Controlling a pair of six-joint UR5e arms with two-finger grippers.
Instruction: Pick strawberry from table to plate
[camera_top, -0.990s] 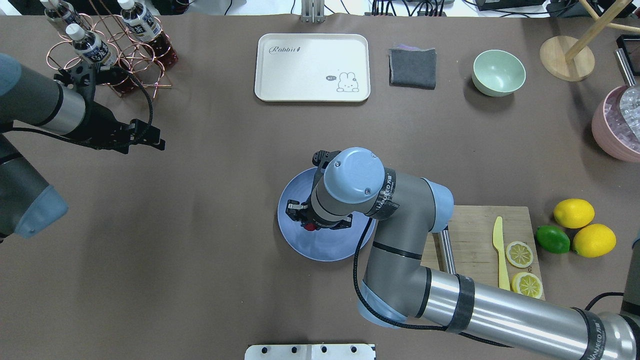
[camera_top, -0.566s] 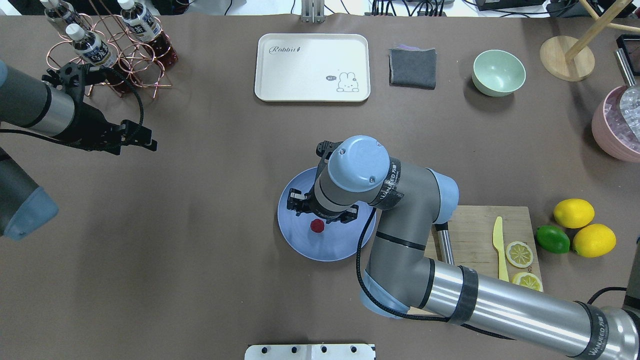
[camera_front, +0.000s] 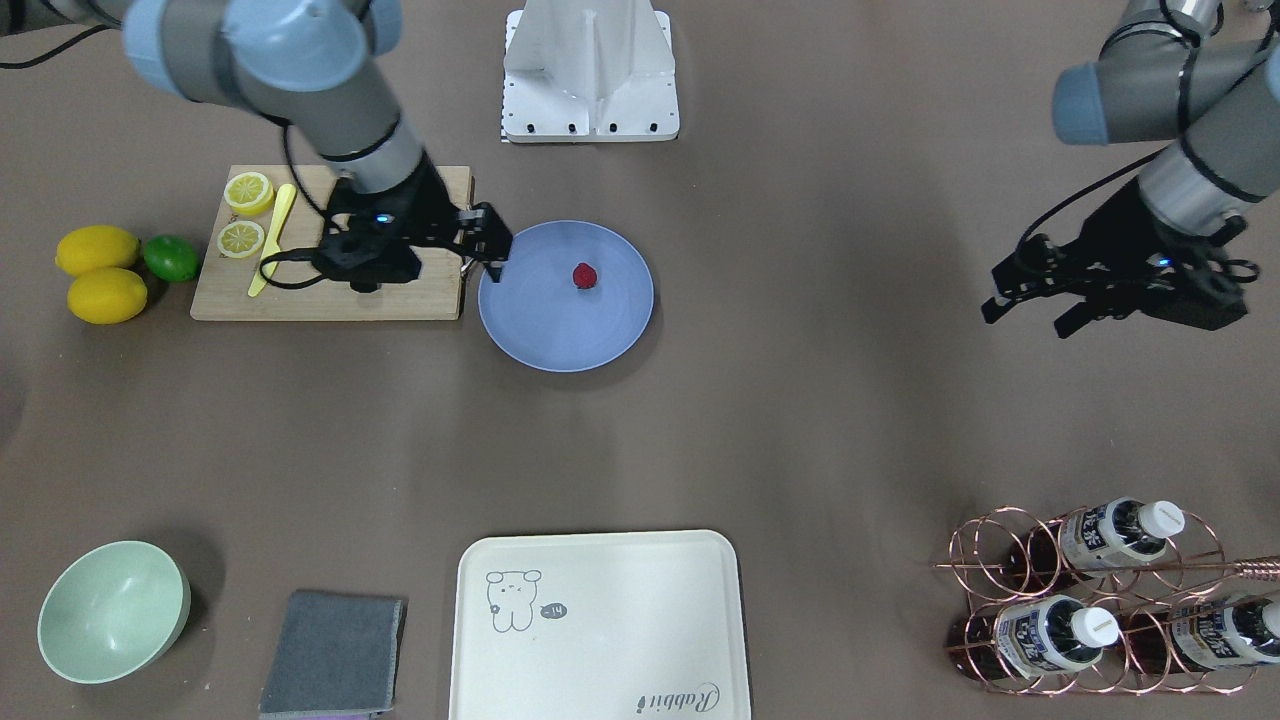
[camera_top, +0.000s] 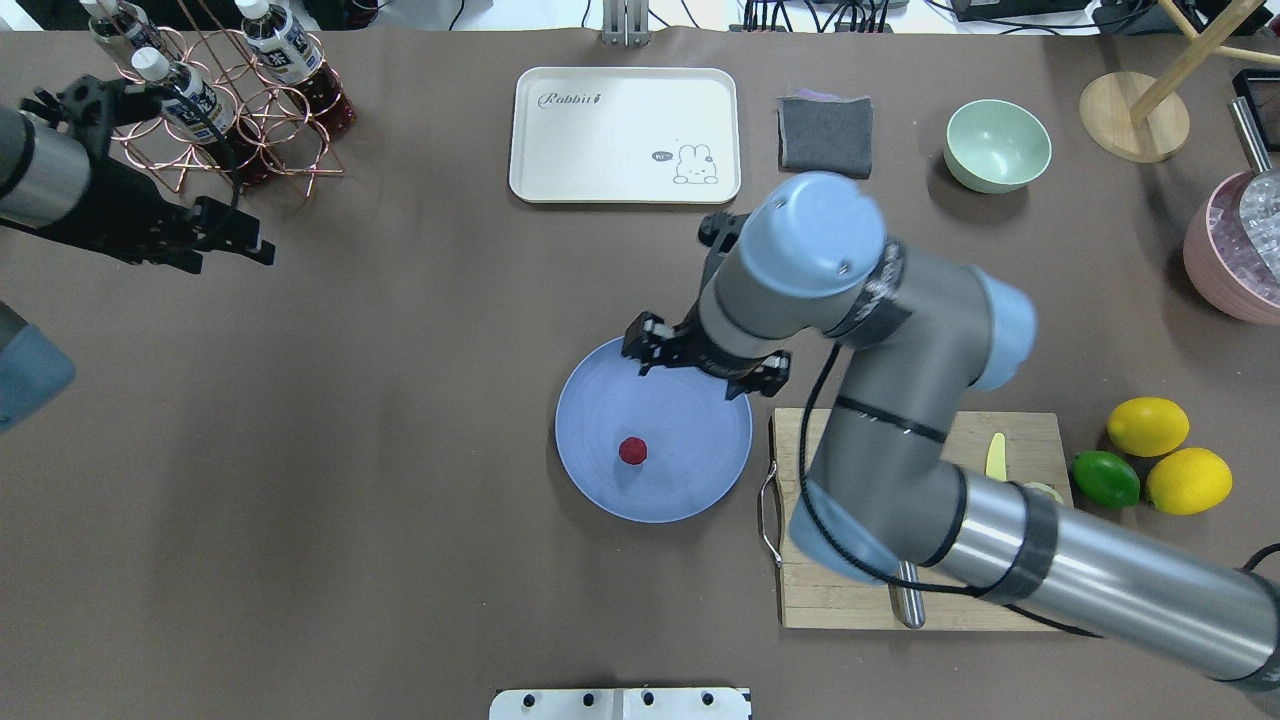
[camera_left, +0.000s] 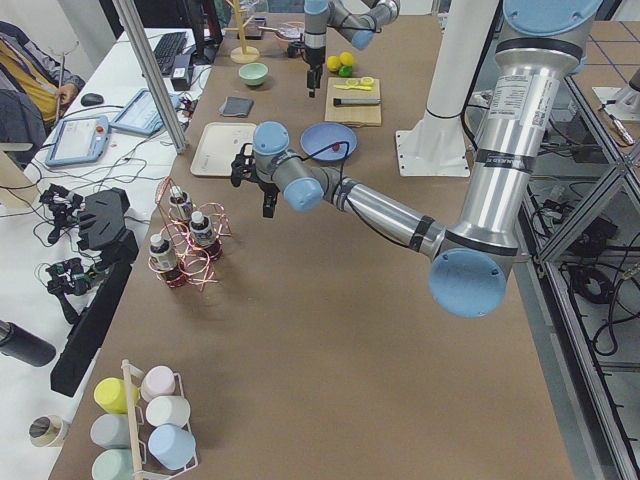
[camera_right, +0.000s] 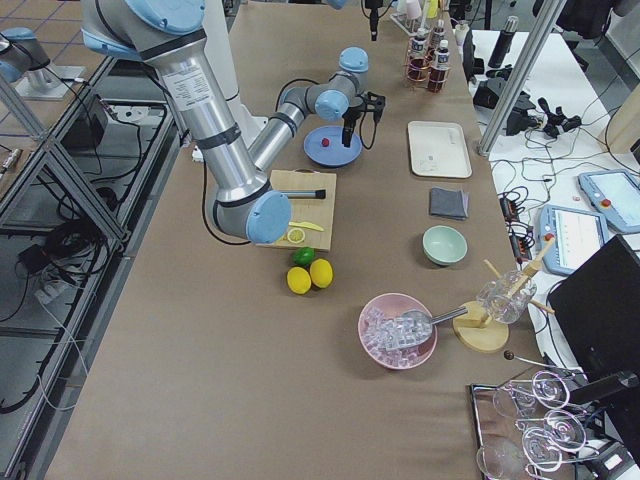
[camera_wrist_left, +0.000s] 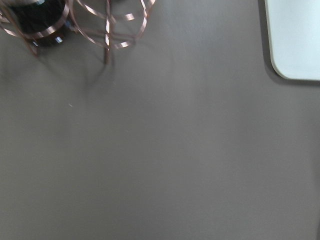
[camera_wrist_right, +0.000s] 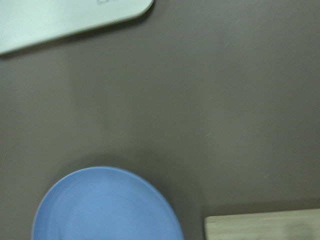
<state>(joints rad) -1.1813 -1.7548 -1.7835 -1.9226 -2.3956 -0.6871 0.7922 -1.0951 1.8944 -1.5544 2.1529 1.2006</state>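
Note:
The strawberry (camera_top: 632, 451) (camera_front: 585, 275) is a small dark-red berry lying free on the blue-lavender plate (camera_top: 690, 480) (camera_front: 560, 335) in the middle of the brown table (camera_top: 400, 500). My right gripper (camera_top: 705, 368) (camera_front: 493, 247) hangs open and empty over the plate's far-right rim, apart from the berry. The right wrist view holds part of the plate (camera_wrist_right: 107, 205) but not the berry. Far to the left, my left gripper (camera_top: 232, 252) (camera_front: 1025, 317) is open and empty above bare table beside the bottle rack.
A copper rack of bottles (camera_top: 230, 90) stands far left. Along the far side are a cream tray (camera_top: 625, 135), a grey cloth (camera_top: 826, 135) and a green bowl (camera_top: 997, 145). A cutting board (camera_top: 1000, 600), two lemons (camera_top: 1147, 426) and a lime (camera_top: 1105, 478) lie to the right.
My right gripper let go of the strawberry onto the plate, then rose and moved back toward the far right rim. The left arm drew back to the left, toward the rack.

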